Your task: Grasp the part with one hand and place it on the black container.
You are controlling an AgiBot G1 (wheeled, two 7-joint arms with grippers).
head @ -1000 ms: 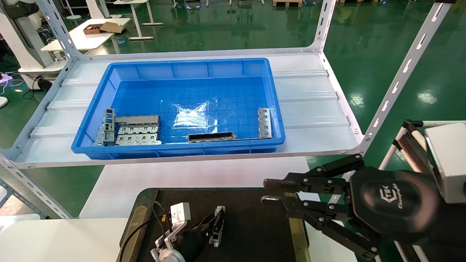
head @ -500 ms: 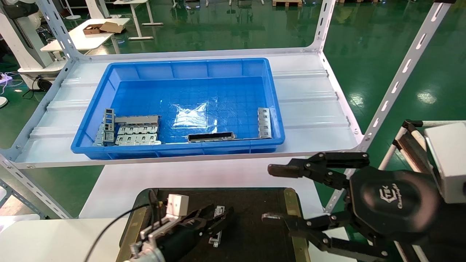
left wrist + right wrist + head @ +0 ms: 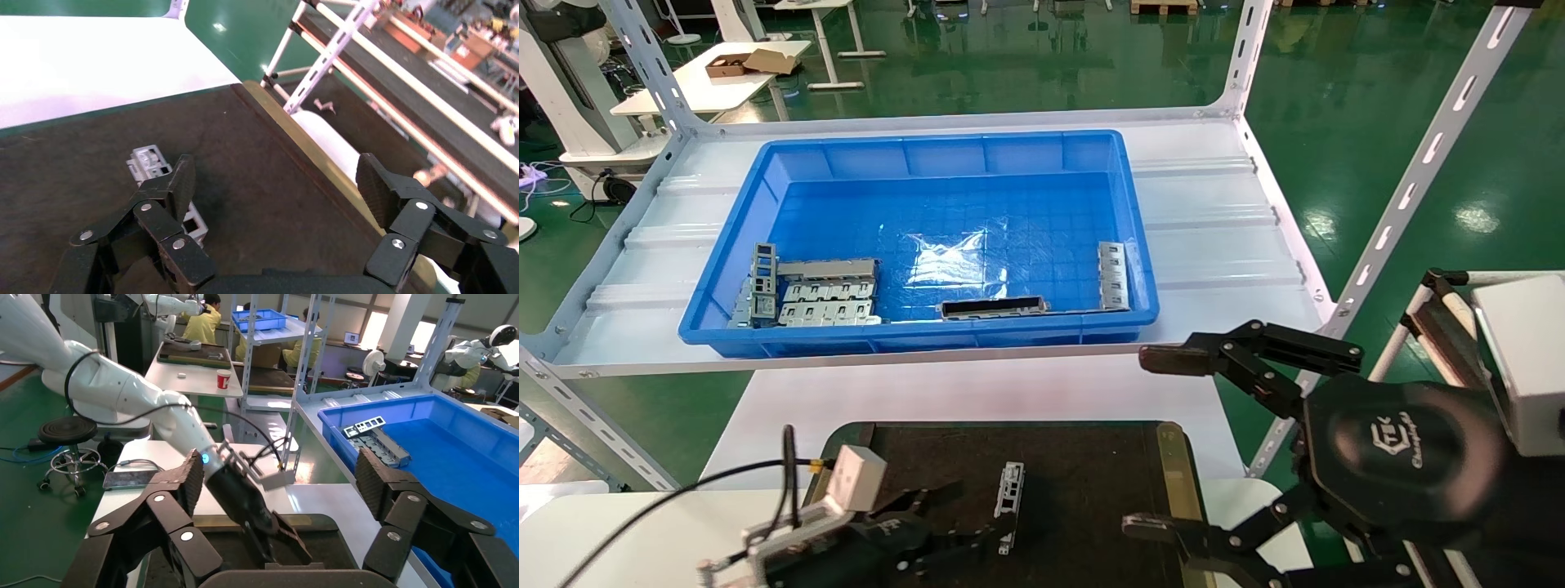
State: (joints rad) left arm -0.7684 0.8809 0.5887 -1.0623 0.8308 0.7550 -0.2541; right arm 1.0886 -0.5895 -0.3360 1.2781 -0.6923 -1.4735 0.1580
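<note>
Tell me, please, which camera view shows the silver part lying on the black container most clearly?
The head view: the part lies whole and unobstructed on the black container, apart from the open left gripper. The left wrist view shows it half hidden behind a finger. In the right wrist view I cannot make it out.

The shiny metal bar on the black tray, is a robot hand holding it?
No. The part lies loose on the black container. The left tool is open beside it, and the right tool is open too, holding nothing.
</note>
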